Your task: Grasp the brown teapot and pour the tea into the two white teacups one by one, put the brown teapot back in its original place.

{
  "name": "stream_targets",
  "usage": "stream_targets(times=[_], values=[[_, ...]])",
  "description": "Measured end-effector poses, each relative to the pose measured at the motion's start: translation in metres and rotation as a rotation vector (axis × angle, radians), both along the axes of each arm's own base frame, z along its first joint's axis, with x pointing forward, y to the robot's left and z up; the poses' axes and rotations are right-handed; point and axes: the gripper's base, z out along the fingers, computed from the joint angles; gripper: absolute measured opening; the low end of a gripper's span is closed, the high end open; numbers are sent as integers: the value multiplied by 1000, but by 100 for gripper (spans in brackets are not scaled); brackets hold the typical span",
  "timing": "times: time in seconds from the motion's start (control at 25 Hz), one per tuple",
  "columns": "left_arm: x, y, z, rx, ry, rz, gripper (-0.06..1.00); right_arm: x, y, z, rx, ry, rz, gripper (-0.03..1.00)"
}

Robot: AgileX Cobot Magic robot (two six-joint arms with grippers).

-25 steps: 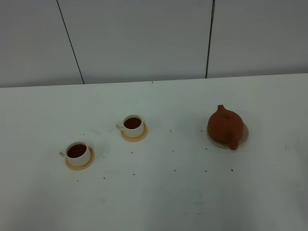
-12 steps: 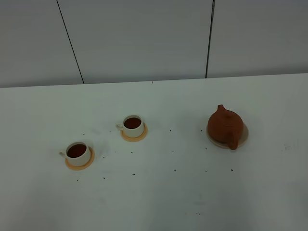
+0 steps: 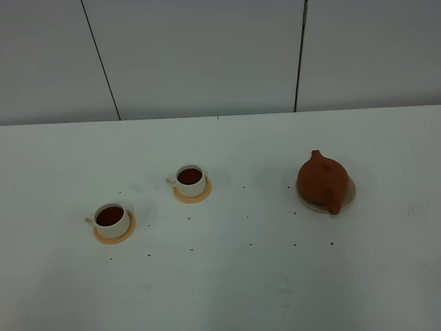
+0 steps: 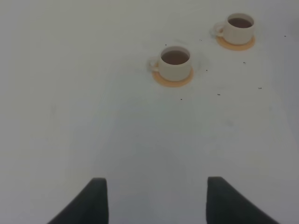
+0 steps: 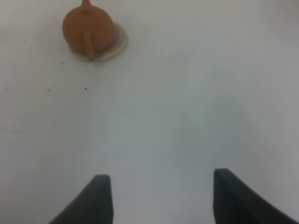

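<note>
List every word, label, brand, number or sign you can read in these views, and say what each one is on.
None: no readable text shows in any view.
Squat reddish-brown clay teapot: plain, no mark.
Two small cream-white teacups: plain, no print.
Round pale beige coaster: plain.
White table: only tiny dark specks and faint smudges, not lettering.

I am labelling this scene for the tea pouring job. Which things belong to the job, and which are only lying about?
Part of the job:
- squat reddish-brown clay teapot
- round pale beige coaster under it
- two small cream-white cups, both holding dark tea
- their round orange saucers

Only lying about:
- small dark specks scattered on the white table
</note>
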Motion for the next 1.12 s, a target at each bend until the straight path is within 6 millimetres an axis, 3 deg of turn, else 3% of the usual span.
stream_targets(times=[1.12], values=[[0,0,0,-1,0,1,53,0,-3,-1,4,2,-36,46]])
